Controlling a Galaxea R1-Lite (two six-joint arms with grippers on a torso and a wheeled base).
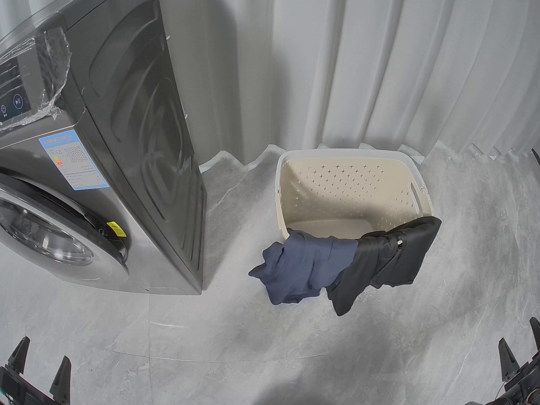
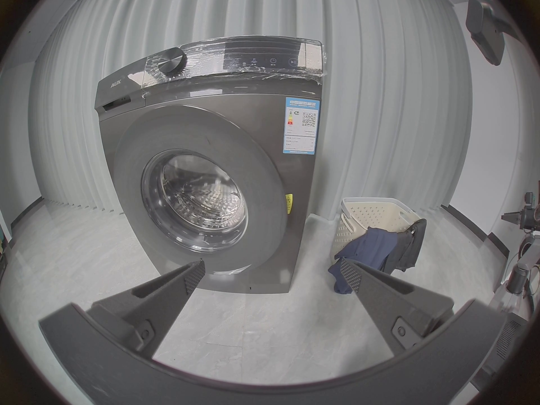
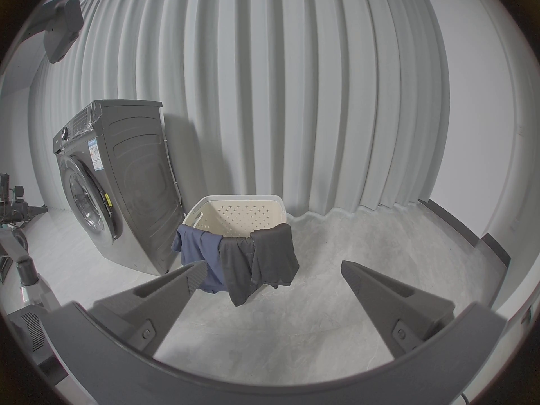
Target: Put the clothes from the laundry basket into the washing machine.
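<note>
Marbled grey floor point(image 1: 281, 338), perforated cream laundry basket point(image 1: 349, 154), limp dark clothes point(image 1: 337, 262).

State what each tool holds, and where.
Nothing: left tool and right tool are open and empty; the dark blue garment and black garment hang over the rim of the cream plastic basket.

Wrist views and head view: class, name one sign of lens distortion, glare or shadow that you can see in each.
Left wrist view: fisheye bows the curtain folds into arcs, and the washing machine door glass glints. Right wrist view: dark round border, the washing machine leans. Head view: the washing machine throws a soft shadow on the curtain.
</note>
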